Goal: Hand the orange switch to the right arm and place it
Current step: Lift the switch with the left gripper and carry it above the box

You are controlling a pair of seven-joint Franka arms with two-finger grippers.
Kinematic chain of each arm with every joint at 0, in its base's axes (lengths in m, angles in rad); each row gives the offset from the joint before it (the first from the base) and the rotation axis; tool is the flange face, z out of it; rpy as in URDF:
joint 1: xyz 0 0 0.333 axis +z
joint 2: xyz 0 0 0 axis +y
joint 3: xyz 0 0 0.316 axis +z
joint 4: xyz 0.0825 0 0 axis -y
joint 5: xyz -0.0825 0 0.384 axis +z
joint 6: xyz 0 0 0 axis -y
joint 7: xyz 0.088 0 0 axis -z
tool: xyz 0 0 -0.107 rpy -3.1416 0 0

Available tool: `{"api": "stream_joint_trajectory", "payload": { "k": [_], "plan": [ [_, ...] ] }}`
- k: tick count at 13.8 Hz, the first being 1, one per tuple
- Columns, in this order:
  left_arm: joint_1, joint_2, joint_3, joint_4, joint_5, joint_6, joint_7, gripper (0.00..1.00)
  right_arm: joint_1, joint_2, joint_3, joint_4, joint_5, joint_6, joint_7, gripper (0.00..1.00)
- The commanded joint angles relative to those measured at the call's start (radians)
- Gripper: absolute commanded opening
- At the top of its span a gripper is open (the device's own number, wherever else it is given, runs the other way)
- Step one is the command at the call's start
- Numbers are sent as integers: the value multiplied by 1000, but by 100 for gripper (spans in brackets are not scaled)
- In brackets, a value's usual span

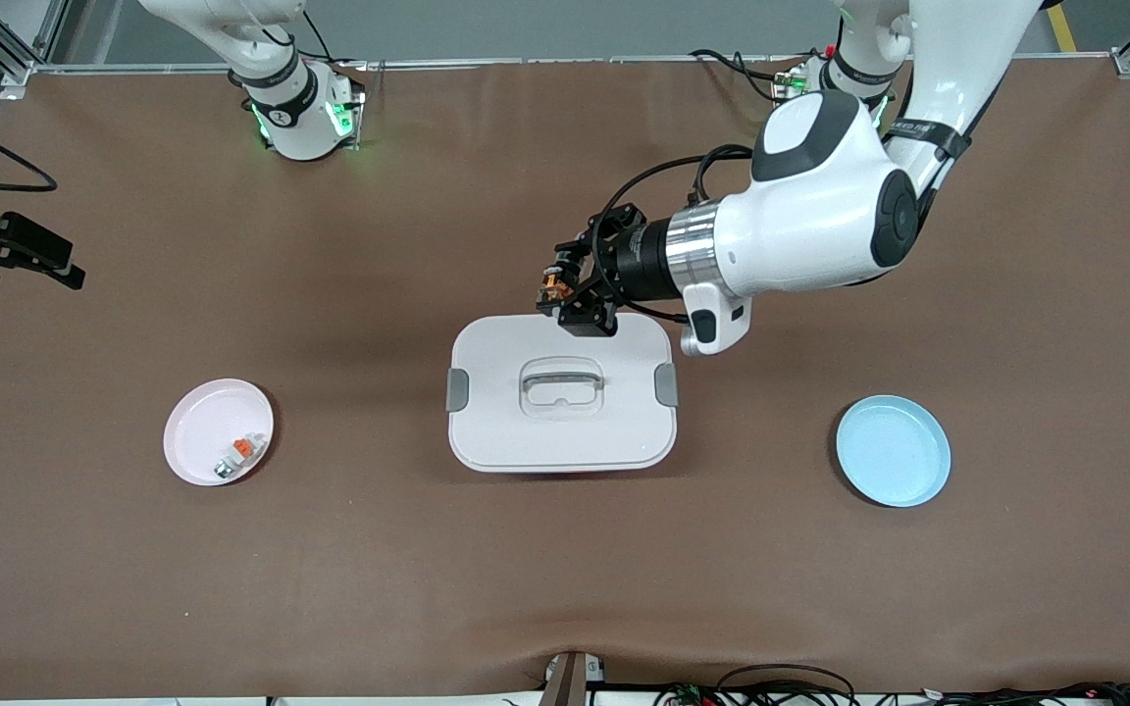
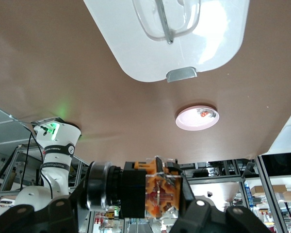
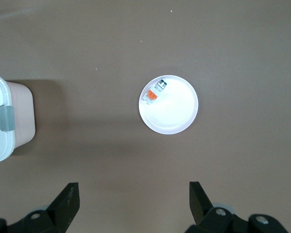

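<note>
The orange switch (image 1: 552, 284), a small black block with an orange face, hangs in the air in my left gripper (image 1: 565, 297), which is shut on it. The gripper points sideways toward the right arm's end of the table, over the edge of a white lidded box (image 1: 561, 431). The left wrist view shows the switch (image 2: 161, 194) clamped between the black fingers (image 2: 206, 211). My right gripper (image 3: 133, 189) is open and empty, high above the table, looking down on a pink plate (image 3: 177, 114). It shows at the left edge of the front view.
The pink plate (image 1: 194, 431) holds a whitish-grey part with an orange top (image 1: 241, 451). A blue plate (image 1: 894, 451) lies toward the left arm's end. The white box has a handle (image 1: 562, 378) and grey clips. Brown cloth covers the table.
</note>
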Motion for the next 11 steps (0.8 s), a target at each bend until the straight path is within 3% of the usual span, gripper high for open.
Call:
{"api": "stream_joint_trajectory", "payload": {
  "k": [1, 6, 8, 11],
  "plan": [
    [-25, 24, 2, 19, 1, 9, -51, 0, 0, -5, -6, -10, 59, -10, 2, 100],
    [-60, 43, 17, 16, 62, 78, -74, 0, 22, -9, -1, -65, 229, -5, 159, 100],
    [-100, 43, 43, 14, 108, 173, -182, 0, 32, -20, -1, -131, 303, 36, 221, 100],
    [-129, 44, 48, 2, 192, 175, -267, 0, 78, -74, -1, -258, 361, 136, 310, 100]
  ]
}}
